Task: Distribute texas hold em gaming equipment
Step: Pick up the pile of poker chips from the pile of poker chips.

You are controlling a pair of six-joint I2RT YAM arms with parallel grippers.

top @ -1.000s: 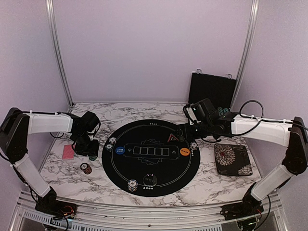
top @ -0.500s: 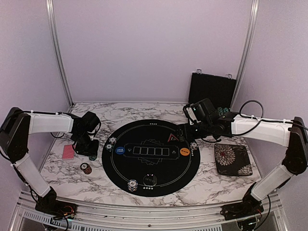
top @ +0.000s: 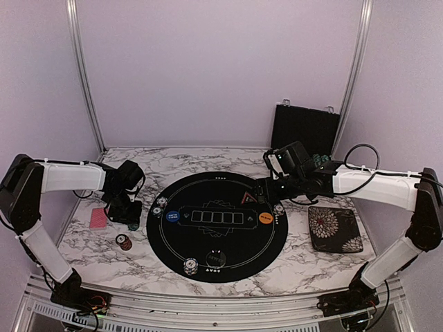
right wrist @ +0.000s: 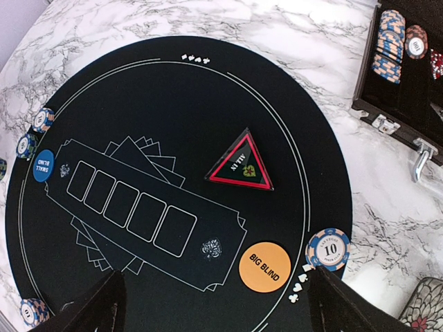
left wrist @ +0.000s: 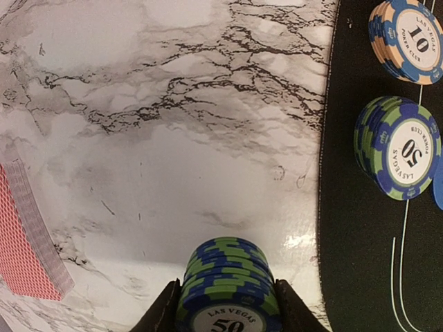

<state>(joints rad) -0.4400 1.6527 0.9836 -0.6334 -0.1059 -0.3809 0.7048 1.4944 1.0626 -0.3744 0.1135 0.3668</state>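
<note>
Now the left gripper [left wrist: 228, 308], jaws narrowing from a wider gap, is pinching the green-and-blue chip stack [left wrist: 225, 273] at the bottom centre of its wrist view, on the marble table [left wrist: 173, 138] just left of the black mat [left wrist: 360, 242]. The right gripper [right wrist: 221, 304] is hanging wide open and empty, so a lift is likely coming.

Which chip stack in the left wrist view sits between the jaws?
The green-and-blue 50 stack on the marble, flanked by the jaws of the left gripper; the other 50 stack and the 10 stack sit on the black mat.
</note>
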